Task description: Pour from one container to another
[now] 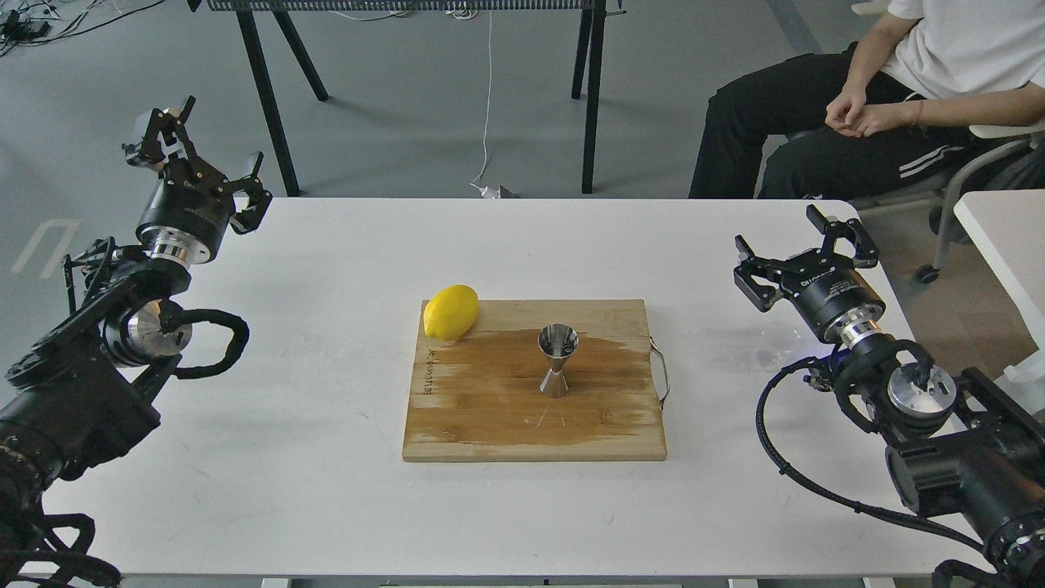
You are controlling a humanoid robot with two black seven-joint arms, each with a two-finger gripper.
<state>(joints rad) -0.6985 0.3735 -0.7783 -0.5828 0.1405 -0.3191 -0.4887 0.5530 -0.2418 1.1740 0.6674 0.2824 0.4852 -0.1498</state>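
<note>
The steel hourglass jigger [558, 359] stands upright near the middle of the wooden cutting board [490, 425]. The small clear glass cup [775, 338] sits on the white table right of the board, faint and partly behind my right arm. My right gripper [796, 245] hovers beyond and above the cup, open, with nothing between its fingers. My left gripper [202, 155] is raised past the table's far left corner, open and empty, far from both containers.
A yellow lemon [451, 312] lies on the board's far left corner. The board has a metal handle [660, 371] on its right side. A seated person [882, 90] is beyond the table's far right. Another table [1004, 237] stands at the right.
</note>
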